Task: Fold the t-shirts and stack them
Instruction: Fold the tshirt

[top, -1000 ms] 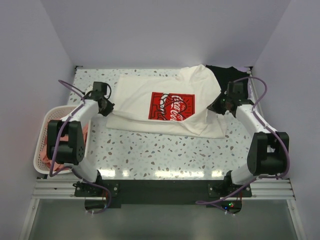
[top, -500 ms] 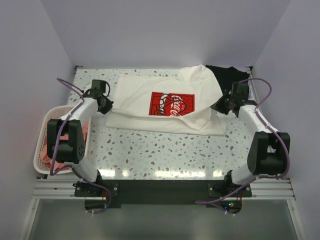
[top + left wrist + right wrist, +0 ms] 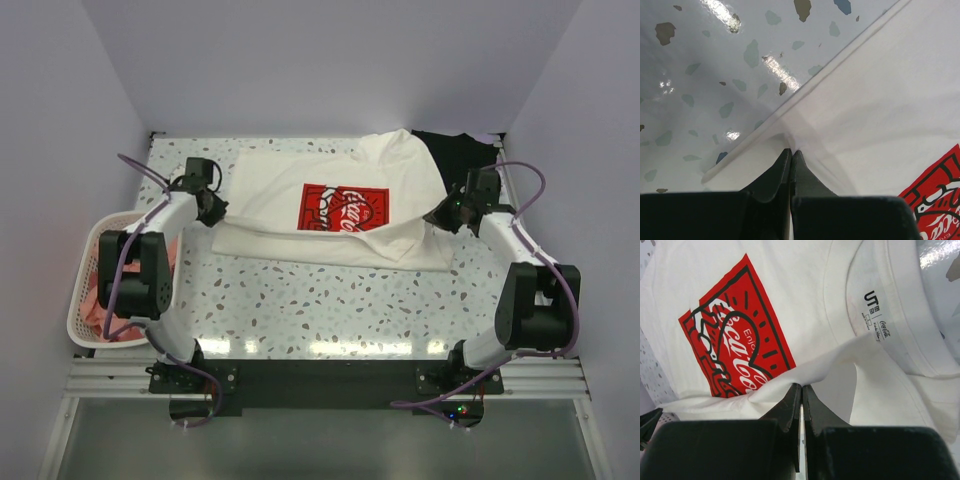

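The white t-shirt (image 3: pixel 290 185) with the red-and-white chest print (image 3: pixel 342 211) lies across the back of the table, its near part folded over. My left gripper (image 3: pixel 214 207) is shut on its left edge, the tips (image 3: pixel 791 151) pinching white cloth (image 3: pixel 880 110). My right gripper (image 3: pixel 448 212) is shut on a raised fold at the shirt's right side (image 3: pixel 801 386), with the print (image 3: pixel 735 335) and the collar label (image 3: pixel 875 302) beyond it. A black t-shirt (image 3: pixel 462 155) lies at the back right, partly under the white one. Salmon-pink t-shirts (image 3: pixel 90 305) sit in the basket.
A white lattice basket (image 3: pixel 83 250) stands off the table's left edge beside my left arm. The speckled tabletop (image 3: pixel 330 300) lies bare in front of the shirt. Walls close in the table at the back and on both sides.
The right gripper has shifted slightly outward with the white shirt in it. The shirt's folded near edge has drawn back a little and is stretched flatter.
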